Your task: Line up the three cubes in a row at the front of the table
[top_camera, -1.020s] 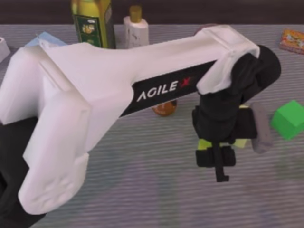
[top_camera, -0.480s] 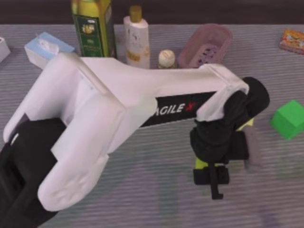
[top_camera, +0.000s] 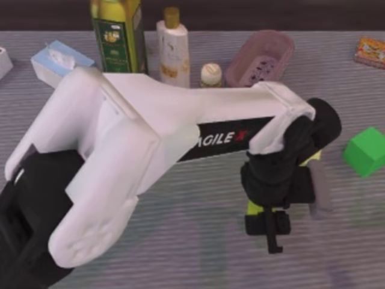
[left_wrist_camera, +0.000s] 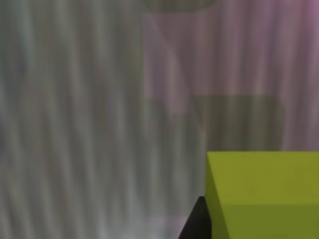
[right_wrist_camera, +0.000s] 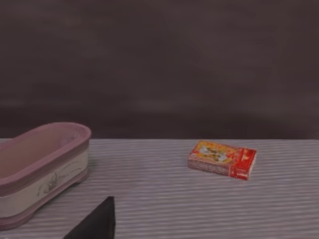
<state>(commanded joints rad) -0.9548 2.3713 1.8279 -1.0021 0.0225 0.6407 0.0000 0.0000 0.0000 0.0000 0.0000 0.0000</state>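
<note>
My left arm reaches across the table [top_camera: 192,253] from the left. Its gripper [top_camera: 267,224] is right of centre, toward the front, pointing down. It is shut on the small yellow-green cube [top_camera: 254,208], most of which is hidden under the black wrist. In the left wrist view the cube [left_wrist_camera: 264,194] fills the corner with one dark finger [left_wrist_camera: 197,221] against its side. A yellowish sliver [top_camera: 311,158] peeks out behind the wrist; I cannot tell which cube it is. The bright green cube [top_camera: 365,150] sits at the right edge. My right gripper [right_wrist_camera: 99,224] is outside the top view.
Along the back stand a light blue tissue box [top_camera: 57,60], an oil bottle [top_camera: 117,30], a white bottle [top_camera: 171,45], a small jar [top_camera: 210,74], a pink tub [top_camera: 261,57] and a red box [top_camera: 370,51]. The left arm covers much of the table's middle.
Over the last second the left arm drew toward the front, carrying the yellow-green cube with it. It has been still for the last half second.
</note>
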